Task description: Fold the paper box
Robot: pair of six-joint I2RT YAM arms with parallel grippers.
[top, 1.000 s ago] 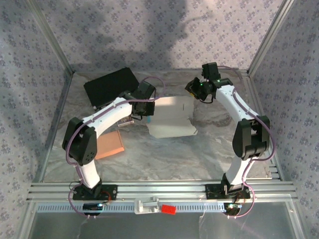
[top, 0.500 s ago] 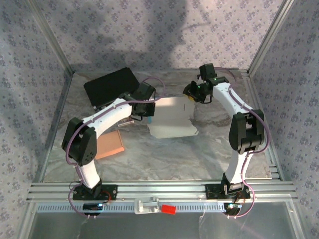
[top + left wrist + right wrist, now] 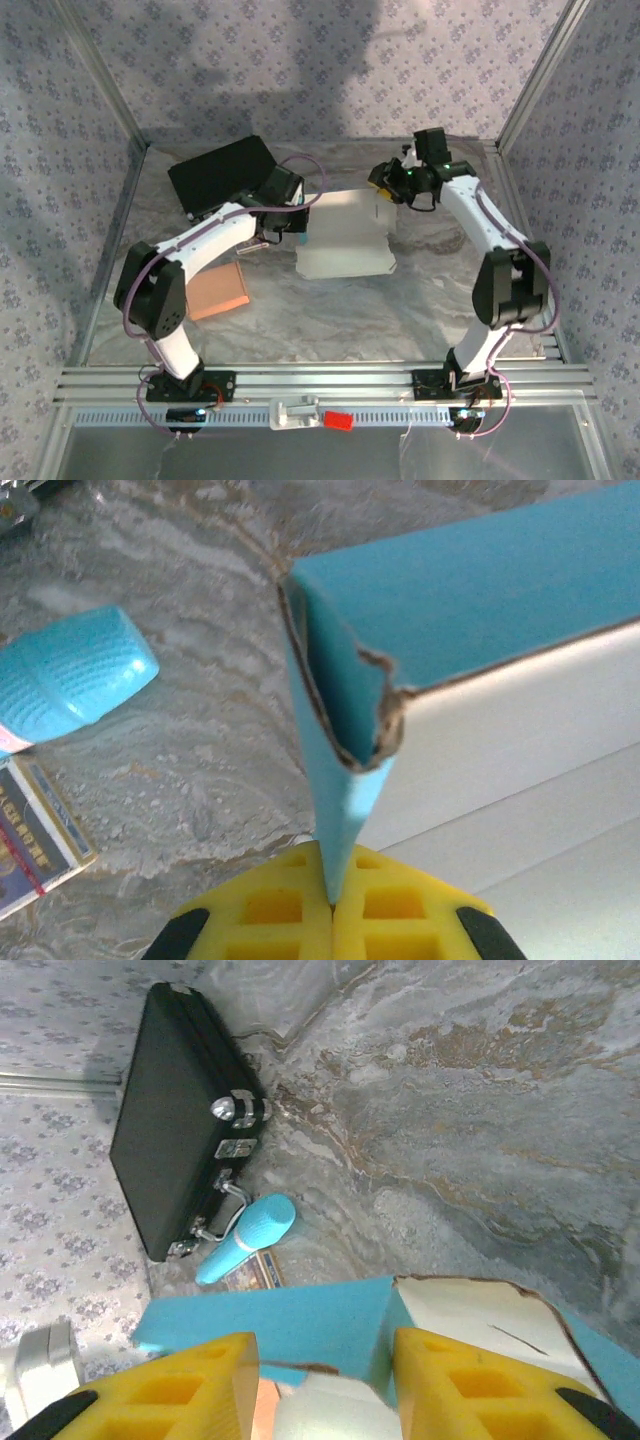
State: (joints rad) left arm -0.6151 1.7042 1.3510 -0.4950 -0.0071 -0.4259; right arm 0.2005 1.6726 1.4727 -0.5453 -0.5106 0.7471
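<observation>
The paper box [image 3: 345,238] sits in the middle of the counter [image 3: 400,300]. The left fingers [image 3: 285,915] pinch its blue flap [image 3: 340,740] tight. The right fingers [image 3: 190,1380] are spread apart at its far edge. A hard pull could rip that flap.

Soft light, near edges perhaps blurred

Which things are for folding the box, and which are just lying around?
For the job:
paper box
left end effector, pinching the box
right end effector, open over the box's edge

Just lying about:
black case
light blue plastic tool
brown flat pad
small printed card
</observation>
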